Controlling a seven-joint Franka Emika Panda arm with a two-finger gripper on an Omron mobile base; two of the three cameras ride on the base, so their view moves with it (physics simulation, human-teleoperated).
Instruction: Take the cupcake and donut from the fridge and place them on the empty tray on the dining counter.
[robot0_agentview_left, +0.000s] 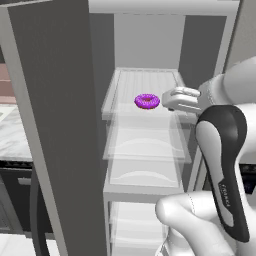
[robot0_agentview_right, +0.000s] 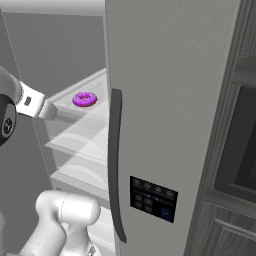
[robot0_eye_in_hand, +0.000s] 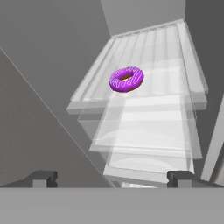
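Fridge: tall grey cabinet, door swung open, translucent white shelves stacked inside. Step in hand, as judged: retrieval of the donut, with the approach under way and no grasp yet made. Donut: purple-iced ring, lying flat on the upper shelf near its front edge, nothing else seen on that shelf; no cupcake is to be made out. Claw: jaws spread wide, nothing held, nothing touched; positioned outside the shelf front, near the donut but apart from it, pointed toward it in the hand view. Next move, as judged: the claw is to be carried forward over the shelf edge and lowered so the fingers straddle the ring before closing.
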